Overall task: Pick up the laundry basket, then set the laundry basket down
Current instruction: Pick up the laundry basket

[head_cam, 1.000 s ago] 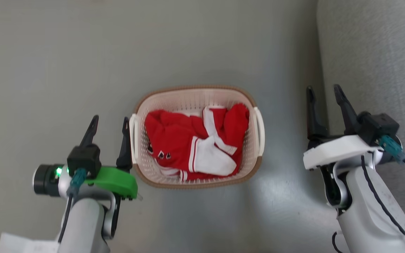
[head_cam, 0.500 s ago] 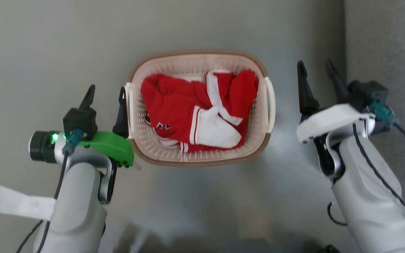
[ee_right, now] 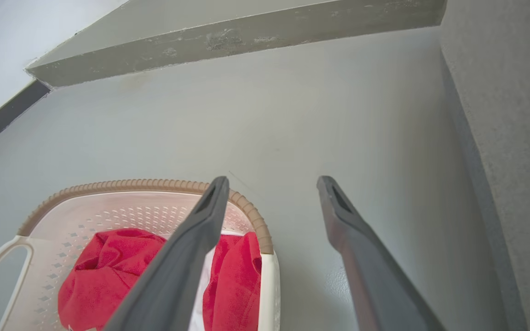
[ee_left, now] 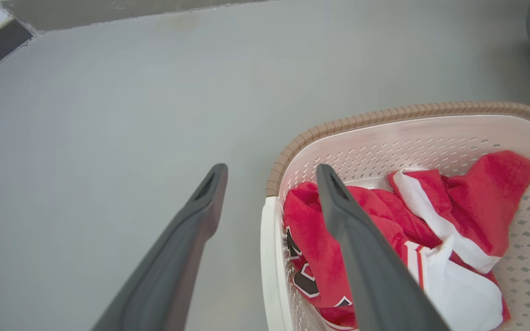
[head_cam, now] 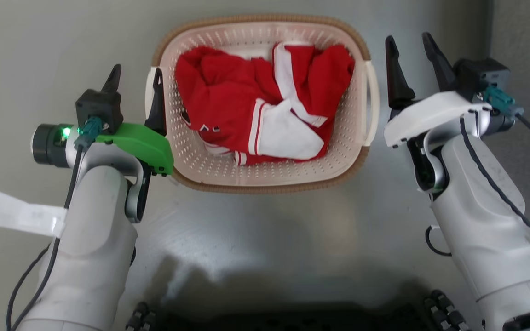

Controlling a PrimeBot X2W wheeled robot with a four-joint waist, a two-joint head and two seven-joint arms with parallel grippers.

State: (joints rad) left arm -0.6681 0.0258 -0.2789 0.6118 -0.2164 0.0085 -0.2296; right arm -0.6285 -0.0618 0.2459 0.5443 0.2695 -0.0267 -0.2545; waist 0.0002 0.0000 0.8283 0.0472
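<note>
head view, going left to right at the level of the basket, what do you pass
left gripper → laundry basket, with a red and white garment inside it → right gripper

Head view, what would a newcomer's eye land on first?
The bright red and white garment heaped in the cream laundry basket at top centre. Next, the left gripper, open at the basket's left side above a vivid green wrist cover, and the right gripper, open beside its right side.
</note>
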